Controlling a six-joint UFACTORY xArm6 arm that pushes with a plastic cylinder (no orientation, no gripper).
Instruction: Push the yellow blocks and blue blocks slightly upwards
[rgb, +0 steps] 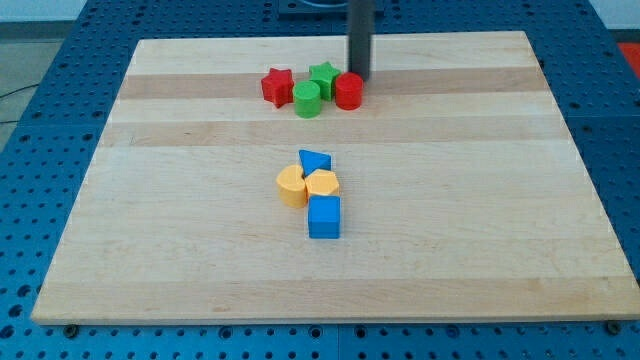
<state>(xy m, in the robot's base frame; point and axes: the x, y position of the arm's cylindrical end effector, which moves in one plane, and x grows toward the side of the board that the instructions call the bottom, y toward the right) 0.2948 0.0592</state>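
The wooden board (200, 280) is ringed by wide bare margins, and bare wood is seen on all sides of the central cluster. There a blue triangle (314, 161), a yellow heart (292, 186), a yellow block (322, 185) of unclear shape and a blue cube (324, 217) are packed touching. My tip (360, 78), a plain rod with no jaws, is found well away at their 12 o'clock, just beside the red cylinder (348, 91), with the green star (322, 75), green cylinder (307, 99) and red star (277, 86) alongside.
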